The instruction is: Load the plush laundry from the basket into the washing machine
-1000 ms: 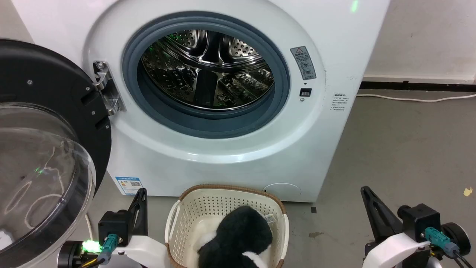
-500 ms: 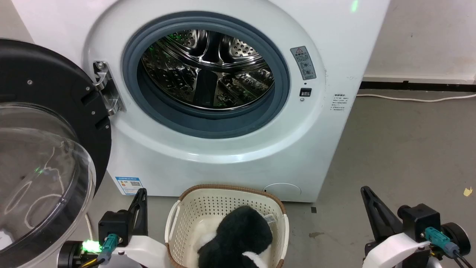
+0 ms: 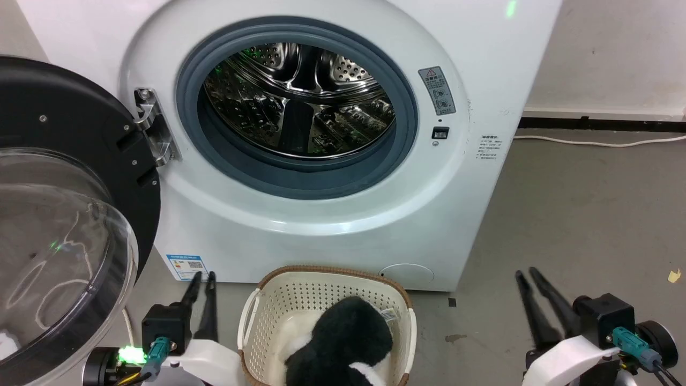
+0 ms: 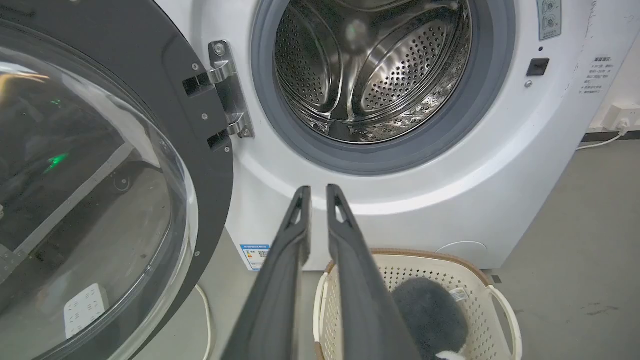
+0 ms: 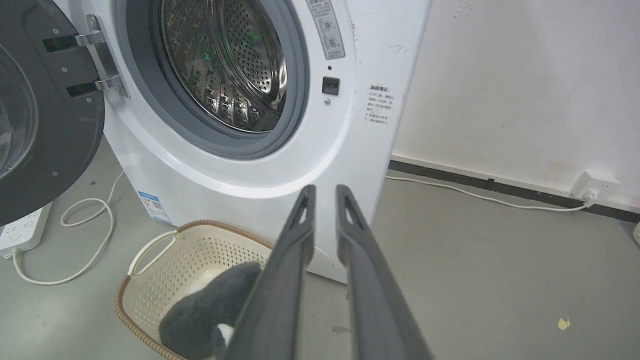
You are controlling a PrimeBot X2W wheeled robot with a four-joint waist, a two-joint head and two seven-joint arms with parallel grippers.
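You will find the fluffy black plush laundry (image 3: 343,338) with white patches lying inside the small cream perforated plastic basket (image 3: 332,269) with the brown woven-look rim. The basket stands on the grey floor (image 3: 579,214), just near of the large white front-loading washing machine (image 3: 300,225). Its black-rimmed clear-domed door (image 3: 64,134) stands open at the left, exposing the shiny steel drum (image 3: 300,102). The left claw (image 3: 202,276) sits just left of the basket and the right claw (image 3: 526,272) well to its right. The fingers of each are slightly apart, gripping nothing.

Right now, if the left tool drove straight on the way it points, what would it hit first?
The left tool would probably meet the white front of the washing machine, just below its grey ring; depth is unclear.
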